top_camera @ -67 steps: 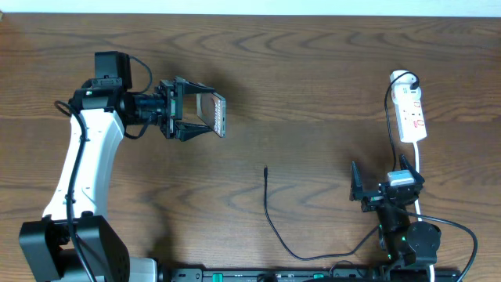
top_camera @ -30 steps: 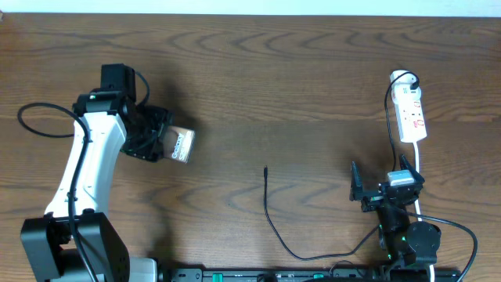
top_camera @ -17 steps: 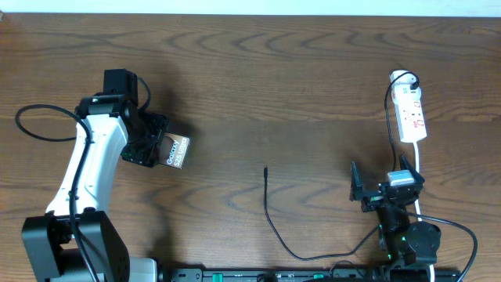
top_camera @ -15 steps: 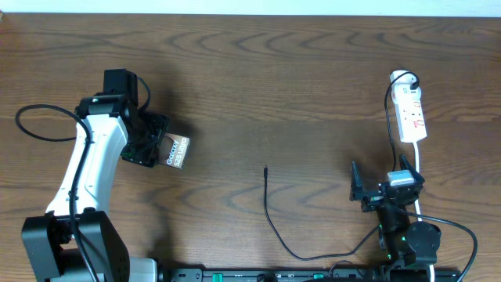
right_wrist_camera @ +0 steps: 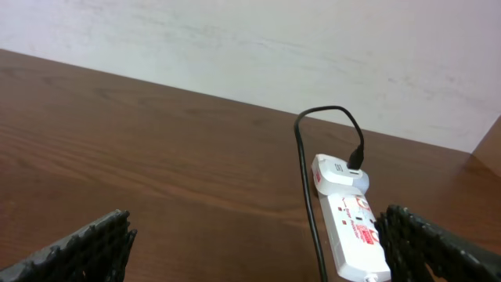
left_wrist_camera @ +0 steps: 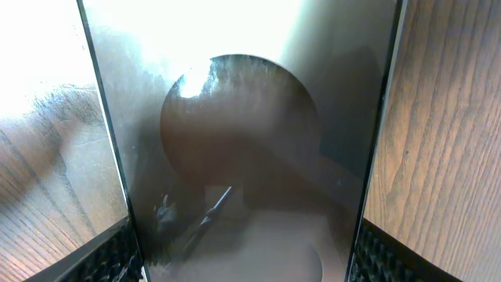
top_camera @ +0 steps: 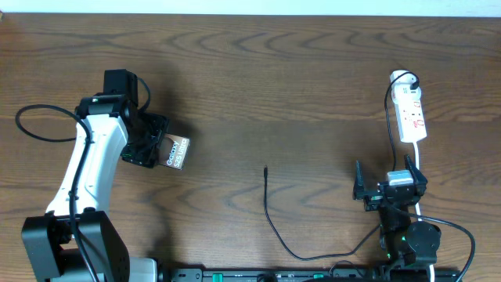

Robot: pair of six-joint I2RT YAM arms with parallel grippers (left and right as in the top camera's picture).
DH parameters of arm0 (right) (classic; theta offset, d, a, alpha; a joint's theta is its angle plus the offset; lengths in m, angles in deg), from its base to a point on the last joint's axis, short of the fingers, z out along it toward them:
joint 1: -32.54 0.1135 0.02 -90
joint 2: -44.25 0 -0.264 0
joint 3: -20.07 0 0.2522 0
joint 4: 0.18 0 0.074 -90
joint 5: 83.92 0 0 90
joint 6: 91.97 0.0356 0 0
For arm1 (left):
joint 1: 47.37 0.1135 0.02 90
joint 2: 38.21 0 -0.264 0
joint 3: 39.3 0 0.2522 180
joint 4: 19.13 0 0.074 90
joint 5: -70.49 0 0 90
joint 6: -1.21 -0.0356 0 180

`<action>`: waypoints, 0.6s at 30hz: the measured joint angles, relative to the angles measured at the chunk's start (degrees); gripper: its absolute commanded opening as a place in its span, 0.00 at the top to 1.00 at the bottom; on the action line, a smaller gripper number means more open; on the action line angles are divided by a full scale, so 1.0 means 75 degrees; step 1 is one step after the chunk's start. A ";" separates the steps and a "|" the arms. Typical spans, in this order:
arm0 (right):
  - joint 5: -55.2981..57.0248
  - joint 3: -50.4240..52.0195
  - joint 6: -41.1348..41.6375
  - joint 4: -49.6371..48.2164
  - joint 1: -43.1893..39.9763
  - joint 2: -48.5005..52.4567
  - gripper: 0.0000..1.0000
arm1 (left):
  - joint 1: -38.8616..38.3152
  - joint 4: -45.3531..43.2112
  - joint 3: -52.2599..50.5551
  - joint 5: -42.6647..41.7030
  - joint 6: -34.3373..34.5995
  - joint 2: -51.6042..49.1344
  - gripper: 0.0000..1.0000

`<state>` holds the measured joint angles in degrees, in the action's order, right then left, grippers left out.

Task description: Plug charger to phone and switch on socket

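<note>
Lowered since earlier, the phone (top_camera: 177, 153) is clamped by the left gripper (top_camera: 156, 149); the right gripper (top_camera: 387, 188) is spread empty; slippage could be caused by tilt

1. Broad bare wood on the table (top_camera: 313, 78) between phone (top_camera: 175, 151) and socket (top_camera: 412, 113); only the charger (top_camera: 265, 192) lies there, its tip open on both sides
2. Charger cable curves along the near edge toward the right arm base, crossing low paths there
3. Socket: black lead (top_camera: 389, 117) hugs its left side, white cord (top_camera: 417, 158) trails toward right gripper (top_camera: 385, 185); top face unobstructed
4. Right gripper fingers wide apart, nothing between them
5. Left gripper (top_camera: 156, 149) closed on phone; phone fills its wrist view; arm's cable loop (top_camera: 19, 124) juts out left
</note>
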<state>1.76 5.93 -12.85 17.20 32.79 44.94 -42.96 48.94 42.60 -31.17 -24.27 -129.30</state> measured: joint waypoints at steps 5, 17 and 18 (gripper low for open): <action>-0.0047 0.0000 -0.0012 0.0000 0.0000 0.0000 0.01 | 0.0003 0.0023 0.0000 0.0000 0.0000 0.0000 0.93; -0.1731 0.0000 0.0428 -0.0574 0.0000 0.0000 0.01 | 0.0000 0.0020 0.0000 0.0000 0.0000 -0.0003 0.93; -0.1886 0.0000 0.0501 -0.0705 0.0000 0.0000 0.01 | 0.0000 0.0020 0.0000 0.0003 0.0000 -0.0003 0.92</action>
<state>-12.38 5.93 -9.09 11.91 32.79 44.94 -42.96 49.09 42.60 -31.15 -24.27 -129.32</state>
